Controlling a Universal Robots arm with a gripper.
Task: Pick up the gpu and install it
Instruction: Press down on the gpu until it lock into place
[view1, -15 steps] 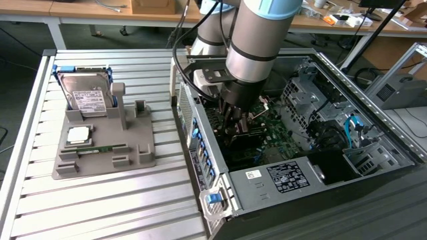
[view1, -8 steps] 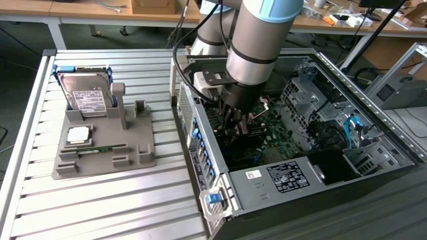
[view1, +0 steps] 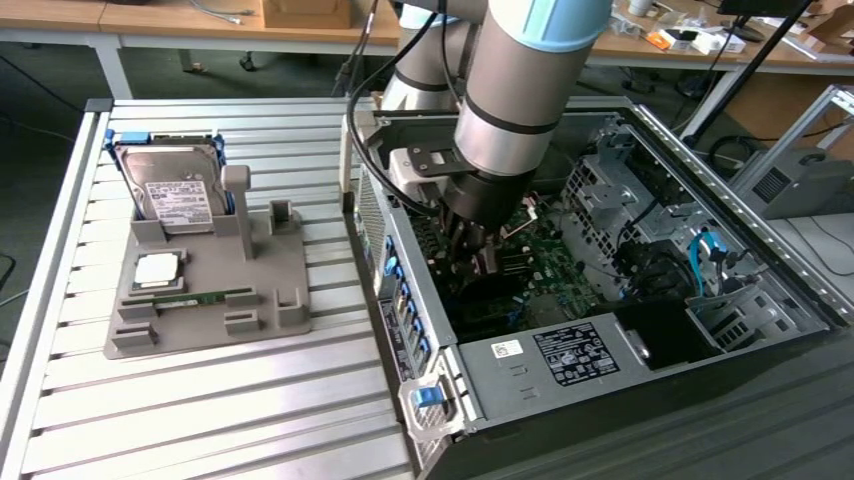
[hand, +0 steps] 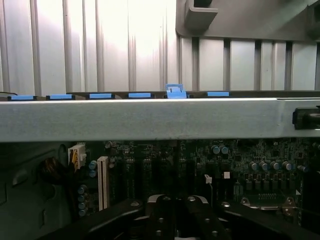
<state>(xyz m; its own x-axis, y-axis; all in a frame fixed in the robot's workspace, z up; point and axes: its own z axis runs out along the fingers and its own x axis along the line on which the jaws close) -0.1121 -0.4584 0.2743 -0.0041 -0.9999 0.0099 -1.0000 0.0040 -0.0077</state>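
Gpu unclear; closed tool (view1: 474, 255) inside case (view1: 534, 395) on slatted table (view1: 200, 410).

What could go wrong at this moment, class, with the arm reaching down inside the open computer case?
1. The shut gripper sits low over the motherboard; a slight misalignment could press on its components.
2. Loose cables lie close beside the arm and might snag.
3. The case's metal edge runs close to the gripper and could be knocked.
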